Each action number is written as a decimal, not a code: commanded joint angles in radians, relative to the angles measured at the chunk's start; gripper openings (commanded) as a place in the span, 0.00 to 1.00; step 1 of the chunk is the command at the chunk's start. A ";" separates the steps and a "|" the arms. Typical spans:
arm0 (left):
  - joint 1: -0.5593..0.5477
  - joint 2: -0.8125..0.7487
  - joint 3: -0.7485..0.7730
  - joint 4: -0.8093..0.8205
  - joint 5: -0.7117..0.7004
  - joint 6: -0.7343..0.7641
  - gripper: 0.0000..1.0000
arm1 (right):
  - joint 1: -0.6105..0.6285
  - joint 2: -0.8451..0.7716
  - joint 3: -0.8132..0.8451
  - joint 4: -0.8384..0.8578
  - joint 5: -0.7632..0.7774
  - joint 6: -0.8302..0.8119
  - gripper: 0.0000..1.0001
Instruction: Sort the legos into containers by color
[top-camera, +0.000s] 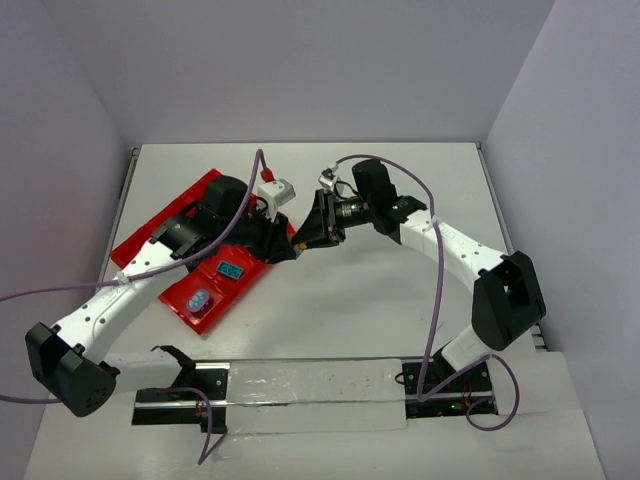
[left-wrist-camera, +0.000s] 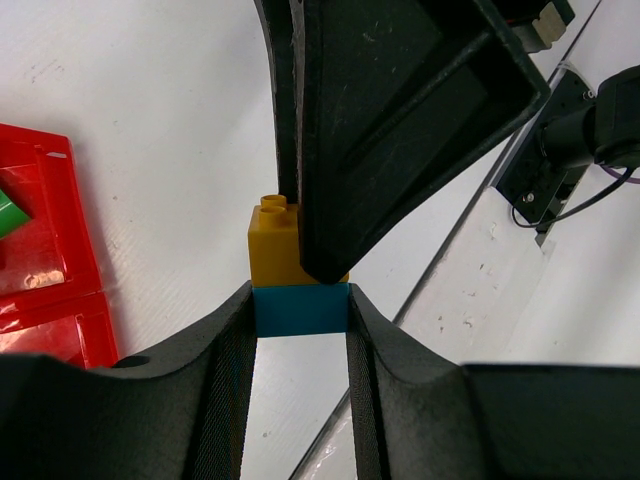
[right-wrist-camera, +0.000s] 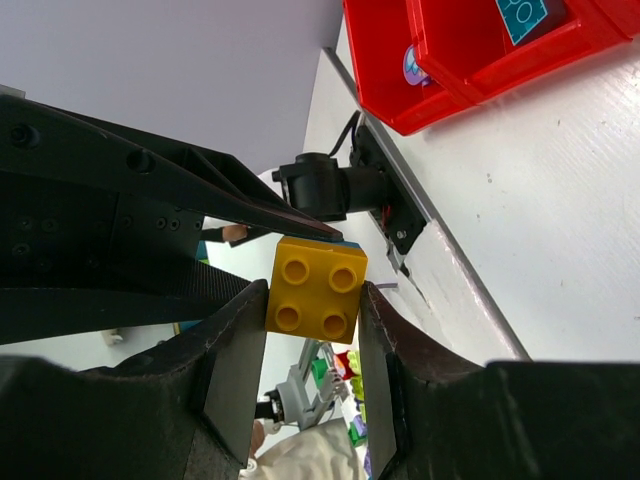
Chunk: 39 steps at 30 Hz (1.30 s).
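So the left gripper (left-wrist-camera: 300, 300) is clamped on the blue brick (left-wrist-camera: 300, 312) and the right gripper (right-wrist-camera: 313, 300) on the yellow brick (right-wrist-camera: 316, 288), with the stack held just right of the tray (top-camera: 135, 245). I'd pull straight apart with no twisting, so neither brick slips.

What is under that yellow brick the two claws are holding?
A blue brick is attached beneath the yellow brick, clamped in the left gripper. The right gripper grips the yellow one; the blue brick's underside is hidden.
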 joint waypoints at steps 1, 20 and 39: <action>0.003 -0.015 0.009 0.014 0.005 0.005 0.00 | 0.005 -0.018 0.012 0.037 -0.003 -0.010 0.00; 0.003 -0.075 -0.064 0.007 -0.011 -0.008 0.00 | -0.072 -0.062 -0.024 0.104 -0.029 0.031 0.00; 0.155 -0.072 -0.119 -0.057 -0.449 -0.221 0.00 | -0.105 -0.061 0.174 -0.240 0.272 -0.185 0.00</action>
